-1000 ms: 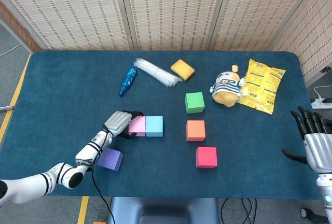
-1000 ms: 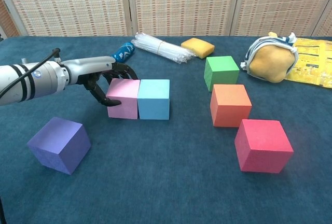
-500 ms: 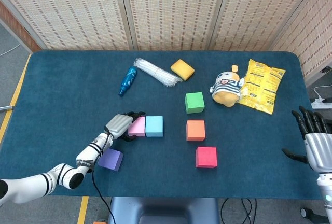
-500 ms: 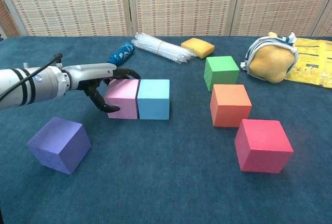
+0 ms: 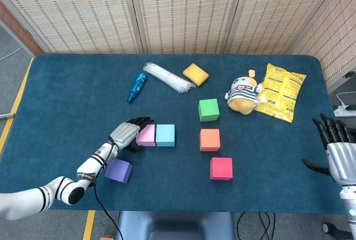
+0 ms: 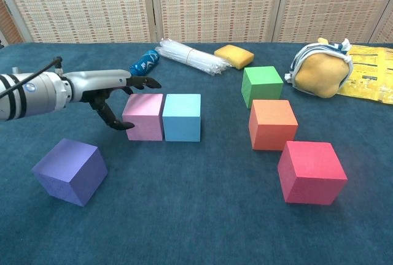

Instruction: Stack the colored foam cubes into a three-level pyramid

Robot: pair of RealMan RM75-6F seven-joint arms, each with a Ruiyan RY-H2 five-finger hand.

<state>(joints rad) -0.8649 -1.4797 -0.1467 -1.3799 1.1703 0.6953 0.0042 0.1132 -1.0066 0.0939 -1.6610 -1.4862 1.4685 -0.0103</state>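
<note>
The left hand (image 6: 110,96), fingers spread and holding nothing, hovers just left of the pink cube (image 6: 144,116), which sits a narrow gap from the blue cube (image 6: 182,116); a careless sweep could knock the pair further apart.

Clutter along the far side of my tabletop (image 5: 67,90)

A blue bottle (image 5: 137,86) lies on its side at far left, just beside a bundle of clear straws (image 5: 166,77); a yellow sponge (image 5: 196,74) sits close to the bundle's right; further right a striped plush toy (image 5: 243,96) rests against a yellow snack bag (image 5: 283,99); woven screens (image 5: 183,12) stand behind.
</note>
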